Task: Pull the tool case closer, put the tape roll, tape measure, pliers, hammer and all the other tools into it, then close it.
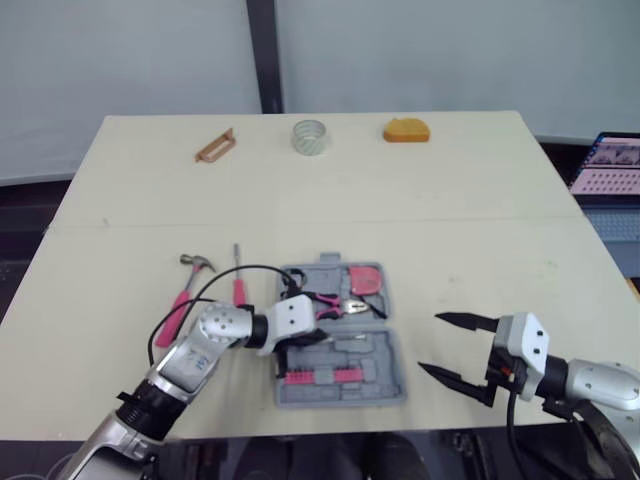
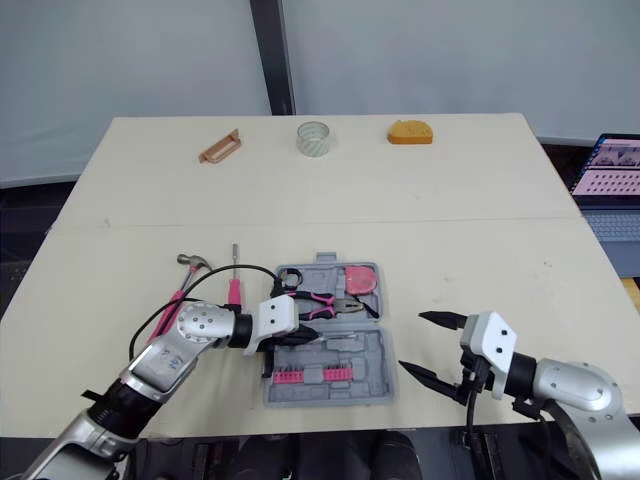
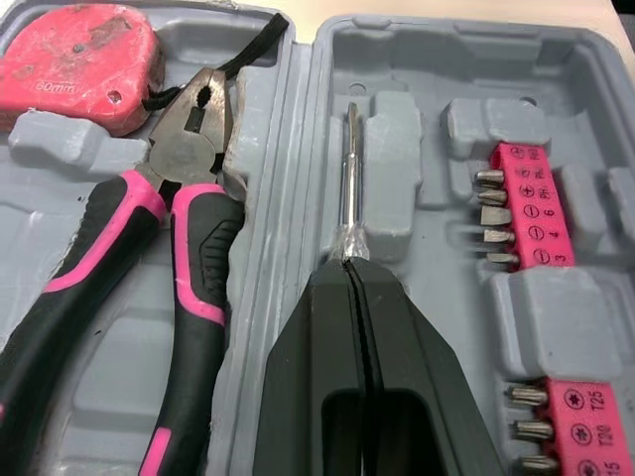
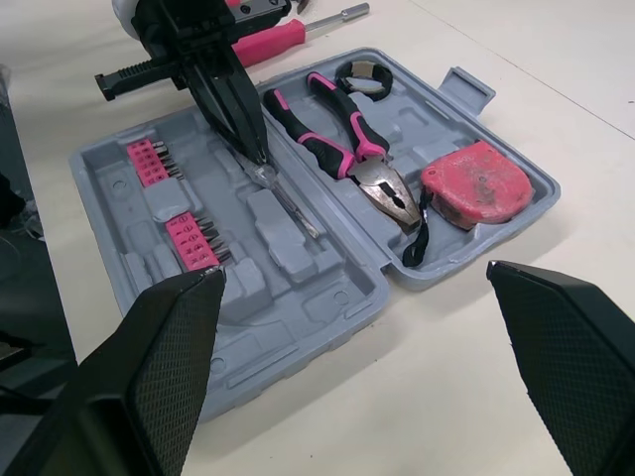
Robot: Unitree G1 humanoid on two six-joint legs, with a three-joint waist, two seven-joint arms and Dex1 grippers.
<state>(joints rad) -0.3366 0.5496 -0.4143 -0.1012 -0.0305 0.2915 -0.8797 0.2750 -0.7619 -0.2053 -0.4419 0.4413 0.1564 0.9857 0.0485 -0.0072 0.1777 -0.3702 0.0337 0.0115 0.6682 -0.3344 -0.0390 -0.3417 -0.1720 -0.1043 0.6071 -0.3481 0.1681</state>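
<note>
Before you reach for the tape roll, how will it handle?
The tape roll lies flat, so a push should slide it, not roll it. It's a hollow, see-through ring, probably light. Its smooth curved wall might slip in a pinch.

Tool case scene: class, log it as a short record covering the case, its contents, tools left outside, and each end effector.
Case: grey plastic tool case, open, flat on the table
Inside: pink-and-black pliers, red tape measure, pink bit strips
Left end effector: shut on a slim clear-handled screwdriver in the case
Right end effector: open, right of the case
Outside: pink-handled hammer, pink-handled screwdriver, clear tape roll
</note>
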